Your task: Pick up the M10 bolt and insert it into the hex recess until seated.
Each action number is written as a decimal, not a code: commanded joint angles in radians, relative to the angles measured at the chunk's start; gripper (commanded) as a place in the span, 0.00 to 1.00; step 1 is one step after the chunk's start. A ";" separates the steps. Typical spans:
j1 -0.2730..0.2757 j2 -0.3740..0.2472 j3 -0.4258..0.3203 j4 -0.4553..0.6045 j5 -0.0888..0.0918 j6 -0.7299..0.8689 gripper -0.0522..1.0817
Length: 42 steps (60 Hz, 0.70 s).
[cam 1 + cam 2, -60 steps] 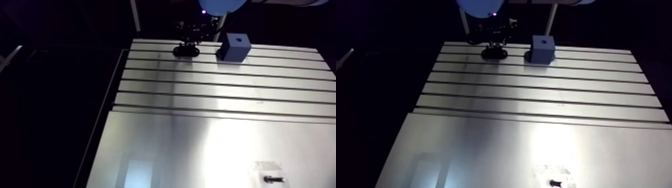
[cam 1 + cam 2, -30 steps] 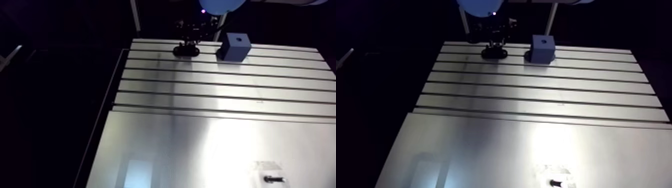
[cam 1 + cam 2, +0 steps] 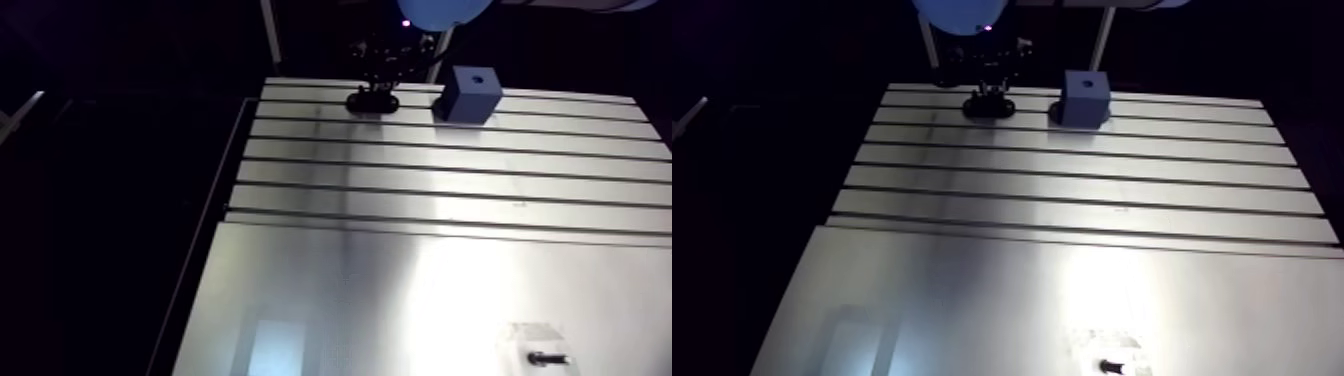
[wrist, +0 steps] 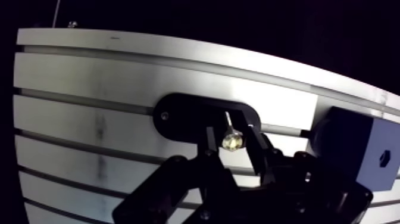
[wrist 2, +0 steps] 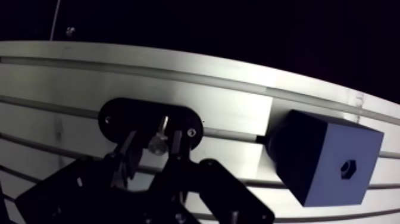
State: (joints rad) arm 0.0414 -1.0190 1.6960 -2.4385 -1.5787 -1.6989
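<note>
Slotted table bears black holder with bolt, blue block just beside.

"What sort of place is this?"

"A robotics lab or machine workshop, I'd say. There's a silvery slotted aluminium table with a dark blue cube-shaped block and a black oval mounting plate on it, and a robot arm's rounded light-blue joint cap hangs above."

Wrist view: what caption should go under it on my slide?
Gripper poised at the bolt in its black holder, blue block with hex recess beside it on the slotted table.
</note>
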 commanded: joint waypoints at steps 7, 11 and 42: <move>0.000 0.000 0.003 0.000 -0.002 0.000 0.59; 0.000 -0.002 0.003 0.000 -0.002 0.000 0.59; 0.000 -0.002 0.004 0.000 0.001 0.002 0.62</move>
State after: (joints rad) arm 0.0415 -1.0206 1.6991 -2.4384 -1.5790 -1.6976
